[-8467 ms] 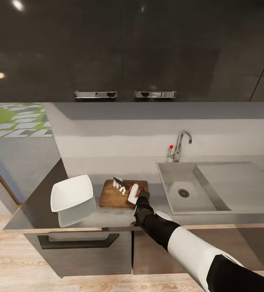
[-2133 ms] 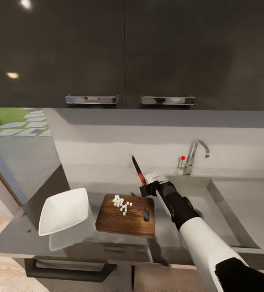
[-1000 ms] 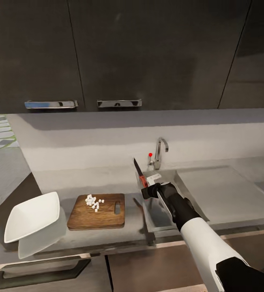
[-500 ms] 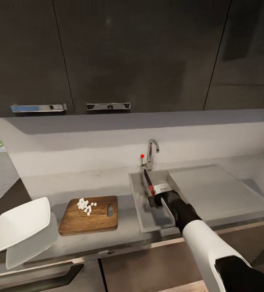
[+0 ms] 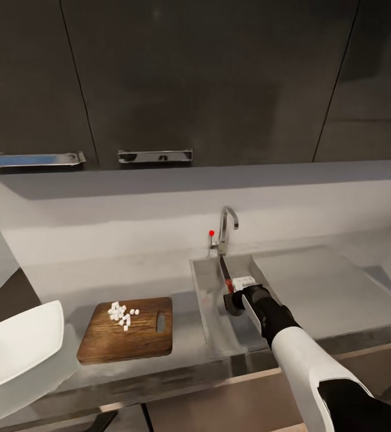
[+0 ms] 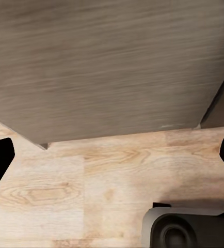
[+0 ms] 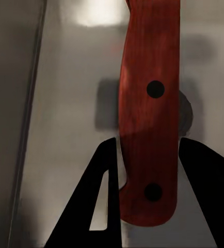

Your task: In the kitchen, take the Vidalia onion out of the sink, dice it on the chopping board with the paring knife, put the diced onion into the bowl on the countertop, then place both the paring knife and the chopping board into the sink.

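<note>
Knife: the knife is small, hard and stiff, and I think it is light. The blade is thin, dark and sharp. The red handle is smooth, so it could slip if the hold is weak. The handle is the safe place to hold it, never the blade.

Where the knife is: it is up in the air over the sink, with the blade pointing toward the tap. It is not lying in the sink yet.

Right gripper: the right gripper is closed around the low end of the handle. In the right wrist view one black finger sits on each side of the handle, touching it. The sink floor shows below.

Left gripper: the left gripper is wide open and holds nothing. It hangs low, over the wood floor, beside a cabinet.

Onion: small white bits of onion lie in a little heap on the board. They look light and easy to scatter. None show in the bowl.

Board: flat, stiff wood. It lies on the counter, between the bowl and the sink, well apart from the knife.

Bowl: the white bowl sits just beside the board, on the side away from the sink. It looks smooth and could break if dropped.
</note>
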